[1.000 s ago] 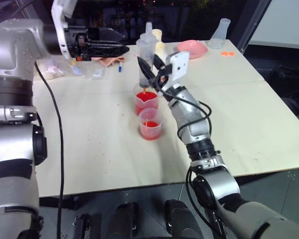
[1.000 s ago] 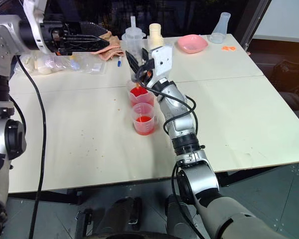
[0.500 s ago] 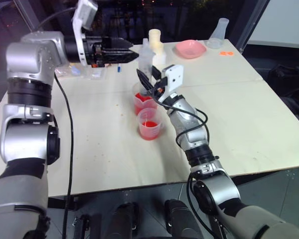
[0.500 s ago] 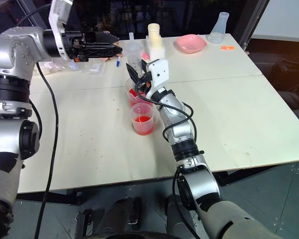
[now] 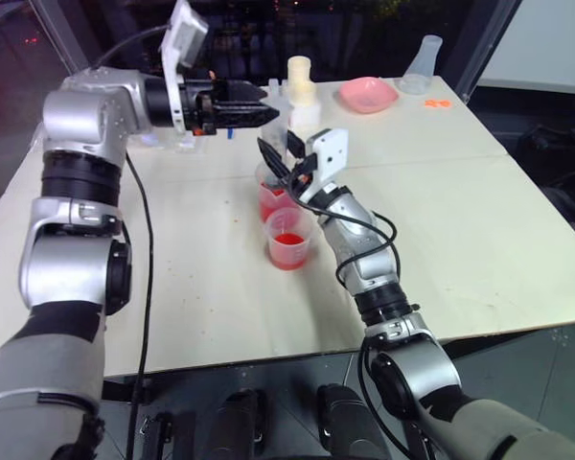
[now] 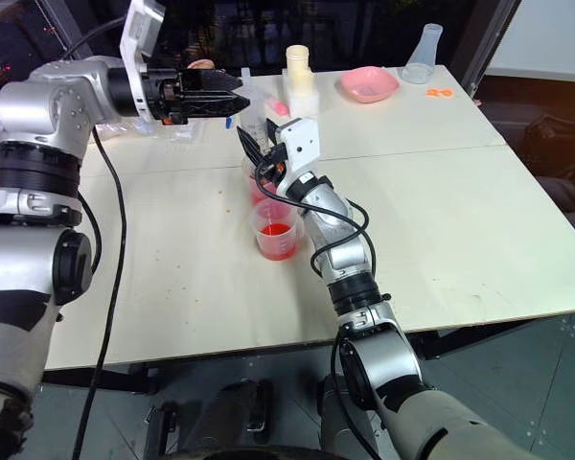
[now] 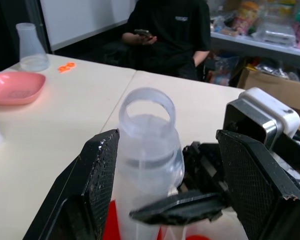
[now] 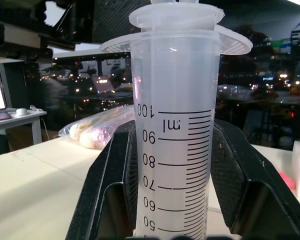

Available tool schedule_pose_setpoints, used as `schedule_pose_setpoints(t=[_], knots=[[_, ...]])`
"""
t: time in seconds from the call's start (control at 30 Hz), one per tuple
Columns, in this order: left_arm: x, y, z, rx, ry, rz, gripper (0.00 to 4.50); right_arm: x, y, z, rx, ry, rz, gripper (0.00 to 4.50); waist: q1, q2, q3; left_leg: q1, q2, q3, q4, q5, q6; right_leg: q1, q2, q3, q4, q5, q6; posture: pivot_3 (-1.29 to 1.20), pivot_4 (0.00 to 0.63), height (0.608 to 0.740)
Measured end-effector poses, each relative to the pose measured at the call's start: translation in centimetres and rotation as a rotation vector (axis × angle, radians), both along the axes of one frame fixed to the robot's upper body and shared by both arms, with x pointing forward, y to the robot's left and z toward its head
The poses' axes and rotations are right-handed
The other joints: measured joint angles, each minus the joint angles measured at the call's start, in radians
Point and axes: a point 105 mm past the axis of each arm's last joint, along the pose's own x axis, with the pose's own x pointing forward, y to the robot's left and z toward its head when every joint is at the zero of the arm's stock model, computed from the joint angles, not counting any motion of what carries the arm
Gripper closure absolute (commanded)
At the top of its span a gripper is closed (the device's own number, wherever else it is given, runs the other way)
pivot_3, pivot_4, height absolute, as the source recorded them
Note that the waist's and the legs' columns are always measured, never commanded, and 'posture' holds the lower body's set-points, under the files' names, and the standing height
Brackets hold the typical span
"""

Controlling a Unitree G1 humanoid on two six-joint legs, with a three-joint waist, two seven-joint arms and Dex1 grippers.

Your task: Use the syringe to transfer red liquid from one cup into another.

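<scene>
Right claw (image 5: 280, 161), head views: clamped on the syringe (image 5: 286, 144) barrel, upright over the far cup (image 5: 275, 198) of red liquid (image 5: 273, 203). Left wrist view: left claw (image 7: 175, 200) spread either side of the plunger ring (image 7: 146, 107), apparently untouched. Right wrist view: light, slick, rigid barrel (image 8: 174, 150); best gripped mid-barrel.

Syringe (image 8: 175, 125) tip behind right end effector (image 5: 280, 163)
</scene>
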Motion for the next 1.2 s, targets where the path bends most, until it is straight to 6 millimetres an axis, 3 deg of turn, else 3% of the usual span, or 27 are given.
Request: schedule_pose_setpoints(t=[0.43,0.63,1.2], knots=[[-1.3,-0.4,1.0,0.026,-0.035,-0.048,1.25,0.0,-0.1,-0.1,-0.004,0.004,0.002,3.07,0.0,0.0,0.0,0.0,0.0,0.0,0.0,0.0,0.0,0.0,0.0,0.0,0.0,0.0,0.0,0.0,0.15,0.74],[-1.7,0.6,1.4,0.042,-0.039,-0.025,1.25,0.4,-0.4,-0.5,-0.011,0.019,-0.009,3.07,-0.001,0.0,0.0,0.0,0.0,-0.001,0.0,0.0,0.0,0.0,0.0,0.0,0.0,0.0,0.0,0.0,0.15,0.74],[-0.9,-0.9,-0.5,0.012,0.006,-0.035,1.25,0.4,-0.2,-0.6,-0.012,0.023,-0.004,3.07,0.0,0.0,0.0,0.0,0.0,-0.001,0.0,0.0,0.0,0.0,0.0,0.0,0.0,0.0,0.0,0.0,0.15,0.74]])
